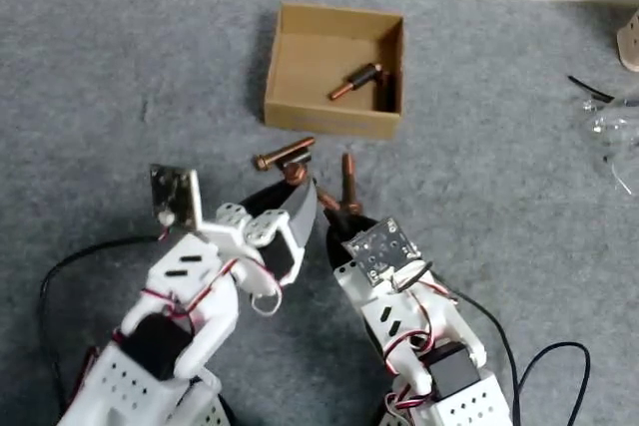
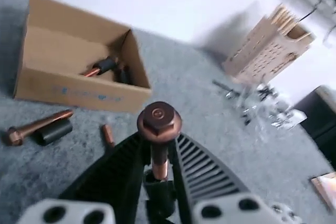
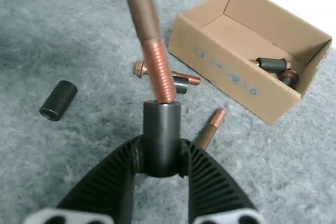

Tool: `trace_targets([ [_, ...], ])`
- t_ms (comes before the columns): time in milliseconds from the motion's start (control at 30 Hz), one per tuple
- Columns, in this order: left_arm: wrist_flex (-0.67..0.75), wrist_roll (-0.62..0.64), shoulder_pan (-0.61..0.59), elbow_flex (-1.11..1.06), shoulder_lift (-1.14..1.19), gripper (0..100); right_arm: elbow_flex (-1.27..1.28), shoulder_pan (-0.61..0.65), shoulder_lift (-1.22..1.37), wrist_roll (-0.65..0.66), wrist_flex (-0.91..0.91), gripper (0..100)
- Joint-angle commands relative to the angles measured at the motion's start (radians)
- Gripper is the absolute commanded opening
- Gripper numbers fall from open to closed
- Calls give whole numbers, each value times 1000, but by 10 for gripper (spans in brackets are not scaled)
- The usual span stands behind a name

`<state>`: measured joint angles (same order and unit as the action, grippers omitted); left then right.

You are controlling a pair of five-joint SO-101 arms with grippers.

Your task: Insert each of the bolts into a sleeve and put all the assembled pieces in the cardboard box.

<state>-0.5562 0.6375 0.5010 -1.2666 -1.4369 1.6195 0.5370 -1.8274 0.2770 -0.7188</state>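
Left gripper (image 2: 159, 150) clamped on bolt (image 2: 159, 120); right gripper (image 3: 161, 154) clamped on sleeve (image 3: 161, 121), near box (image 3: 226, 74). Bolt tip at sleeve mouth, tilted. Risk: threads catch the rim and lever the sleeve loose.

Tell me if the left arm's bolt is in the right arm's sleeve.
Not yet: the bolt has only its threaded tip at the sleeve mouth, shank outside.
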Motion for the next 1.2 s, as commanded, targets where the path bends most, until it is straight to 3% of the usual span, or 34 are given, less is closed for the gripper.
trace_targets([
  [0,5,5,-50,102,102,6,-15,8,-13,12,5,4],
  [1033,-48,35,-1,125,102,6,-12,8,-13,58,56,4],
  [1167,-91,32,76,131,102,6,-12,8,-13,58,56,4],
])
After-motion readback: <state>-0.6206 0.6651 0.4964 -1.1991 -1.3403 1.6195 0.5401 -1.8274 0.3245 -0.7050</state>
